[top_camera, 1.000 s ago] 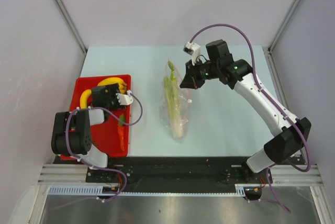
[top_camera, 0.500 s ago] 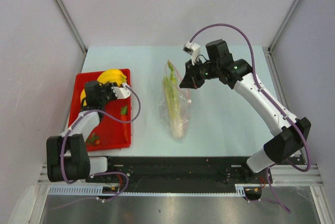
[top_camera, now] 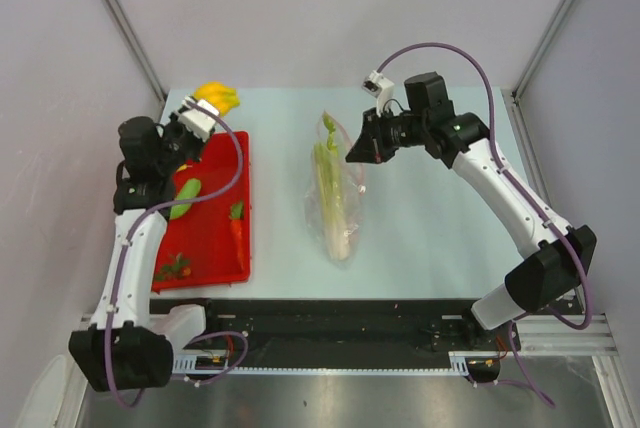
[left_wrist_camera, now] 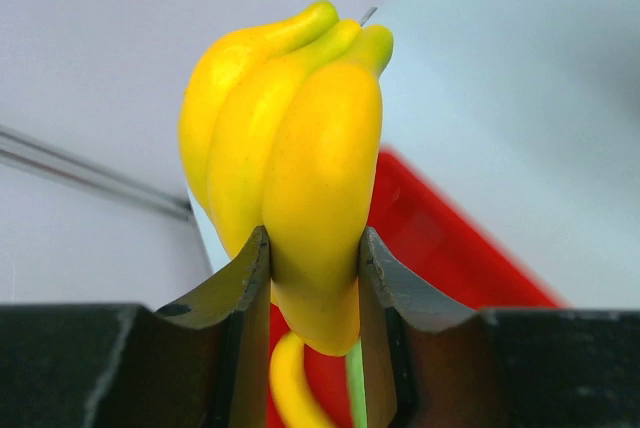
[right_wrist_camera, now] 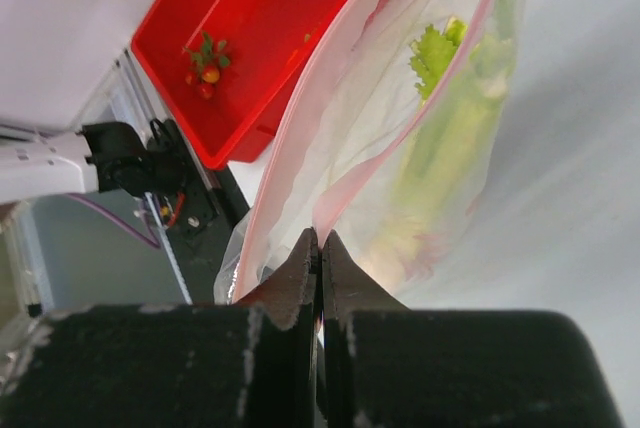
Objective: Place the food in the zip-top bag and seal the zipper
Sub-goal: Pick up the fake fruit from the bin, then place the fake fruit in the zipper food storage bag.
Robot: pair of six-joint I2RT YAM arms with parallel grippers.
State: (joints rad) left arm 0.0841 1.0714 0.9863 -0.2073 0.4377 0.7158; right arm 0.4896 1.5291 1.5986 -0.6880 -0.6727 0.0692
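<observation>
My left gripper [top_camera: 205, 110] is shut on the yellow bananas [top_camera: 217, 98], held in the air above the far corner of the red tray [top_camera: 215, 248]. In the left wrist view the bananas [left_wrist_camera: 290, 148] are squeezed between both fingers [left_wrist_camera: 245, 288]. The zip-top bag [top_camera: 335, 193] lies mid-table with green-white celery [top_camera: 330, 183] inside. My right gripper [top_camera: 362, 145] is shut on the bag's mouth edge and holds it up. The right wrist view shows the pink zipper [right_wrist_camera: 400, 138] pinched at my right gripper [right_wrist_camera: 320, 243]. A green vegetable [top_camera: 185, 198], a carrot [top_camera: 237, 230] and strawberries [top_camera: 178, 266] lie in the tray.
The tray sits along the table's left edge, close to the left wall and frame post [top_camera: 125, 23]. The black rail [top_camera: 330, 318] runs along the near edge. Bare pale table lies between tray and bag and to the bag's right.
My left gripper shut on the bananas in the tray, then lifted them up and toward the far left corner. The right gripper rose slightly with the bag's edge.
</observation>
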